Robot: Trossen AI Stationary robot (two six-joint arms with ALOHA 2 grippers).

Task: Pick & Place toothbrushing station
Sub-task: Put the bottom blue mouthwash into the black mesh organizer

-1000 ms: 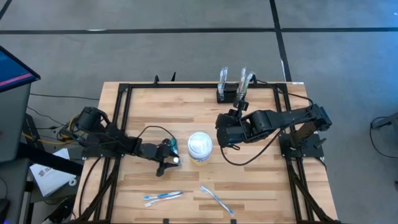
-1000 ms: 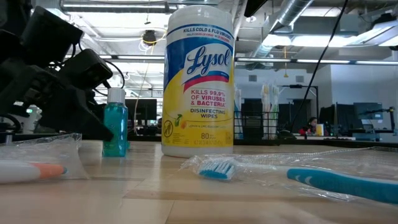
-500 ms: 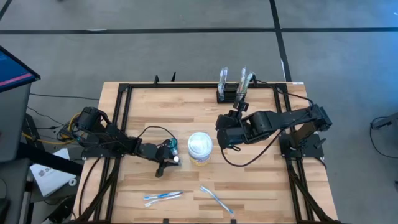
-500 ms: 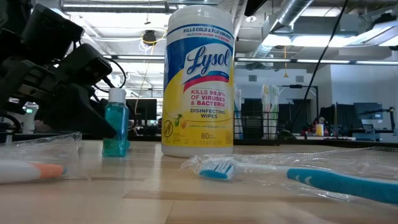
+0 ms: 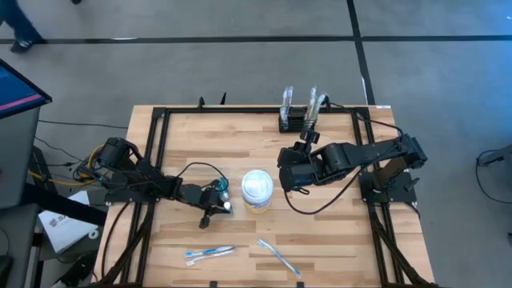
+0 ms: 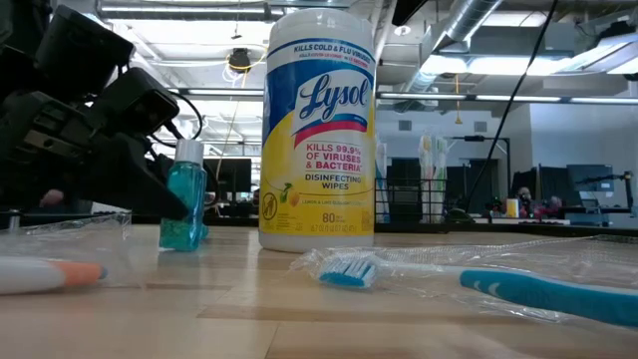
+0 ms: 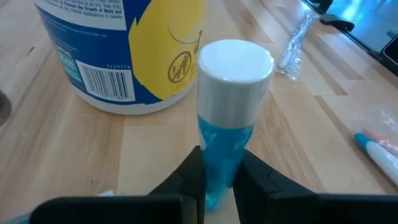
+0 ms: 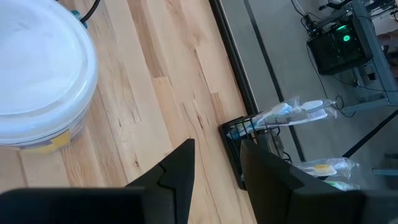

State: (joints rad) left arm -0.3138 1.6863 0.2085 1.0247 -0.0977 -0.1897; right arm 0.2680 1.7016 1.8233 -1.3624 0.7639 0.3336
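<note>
The toothbrushing station (image 5: 298, 120), a small black rack with wrapped toothbrushes standing in it, sat at the table's twelve o'clock edge, touched by neither arm. Toward six o'clock from it, the right gripper (image 5: 289, 178) hovered above the wood with its jaws partly apart and nothing between them; its wrist view showed the rack (image 8: 239, 138) beyond the fingertips. At nine o'clock from that gripper stood the Lysol wipes tub (image 5: 257, 190). Just beside the tub, again at nine o'clock, the left gripper (image 5: 218, 200) had its jaws closed against the sides of a small blue bottle with a white cap (image 7: 229, 112), standing upright. Three wrapped toothbrushes (image 5: 210, 253) (image 5: 278, 256) lay near the six o'clock edge.
</note>
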